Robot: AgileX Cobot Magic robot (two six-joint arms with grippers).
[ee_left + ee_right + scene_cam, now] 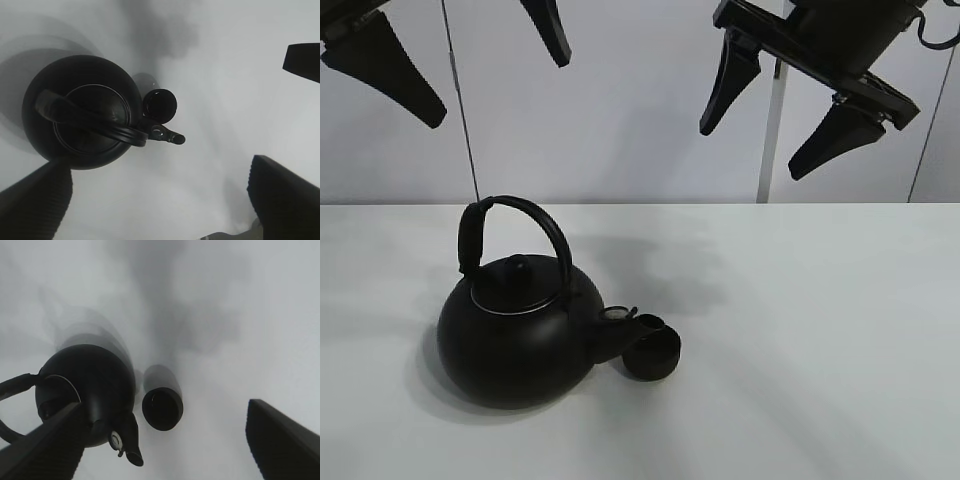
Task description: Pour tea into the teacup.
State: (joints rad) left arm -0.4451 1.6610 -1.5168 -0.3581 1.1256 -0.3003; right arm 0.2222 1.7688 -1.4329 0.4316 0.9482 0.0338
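We look down on a plain white table [840, 350] with two black items left of centre, toward the near side. A large round black kettle [515, 335] stands upright with its lid on and its arched handle [515, 215] raised above it. Its short spout [625, 325] points right, and the small handleless black teacup [652, 355] sits just beside the spout tip, so close that we cannot tell whether they touch. Both arms hang high above the table, well apart from these things. The left gripper [470, 55] has its two black fingers spread wide with nothing between them, roughly over the kettle. The right gripper [780, 115] also has its fingers apart and empty, hanging farther right. No stream of tea shows in any view, and the cup's dark inside does not let us tell whether it holds liquid. We judge that either the pouring has not begun or the kettle has been set down again. Nothing grips the kettle now.
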